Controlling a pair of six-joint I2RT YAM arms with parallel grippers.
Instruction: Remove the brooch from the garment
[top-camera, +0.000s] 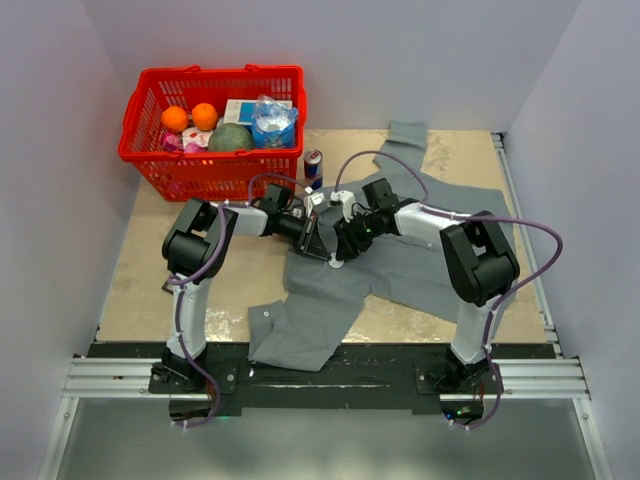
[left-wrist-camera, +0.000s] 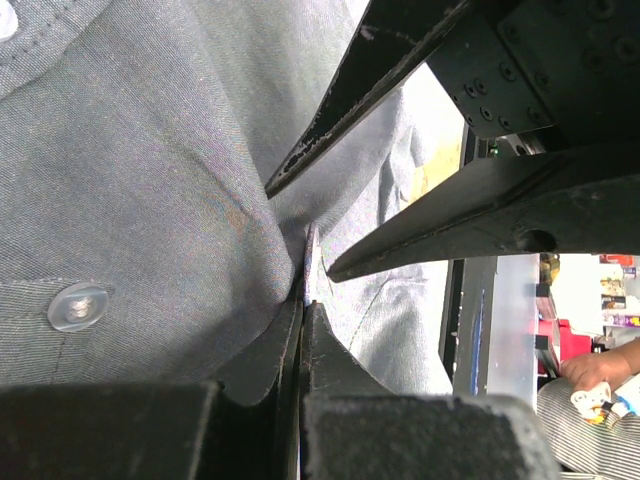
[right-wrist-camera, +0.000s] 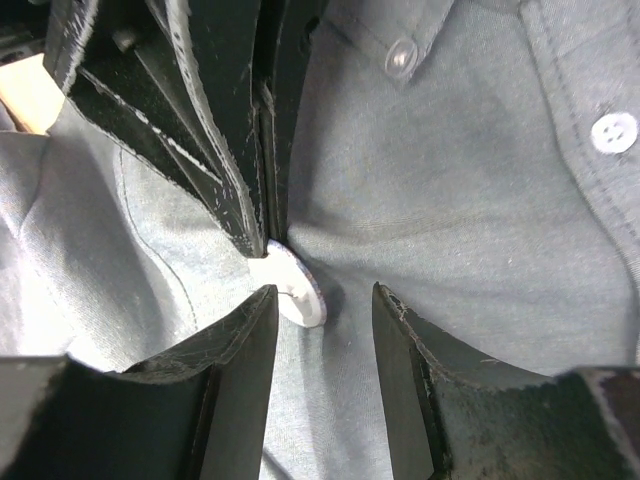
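The brooch (right-wrist-camera: 293, 290) shows as a small pale disc standing nearly edge-on from the front of the garment (right-wrist-camera: 480, 240), near two of its pale buttons (right-wrist-camera: 402, 57). My left jaws are closed tight with their tips on its upper rim. My right jaws stand partly apart astride the disc, one touching its lower edge and the other clear of it over bare cloth, gripping nothing. The garment lies crumpled across the table (top-camera: 138, 285), with a drink can (top-camera: 313, 168) and a red basket (top-camera: 200, 175) of groceries beyond it at the far left.
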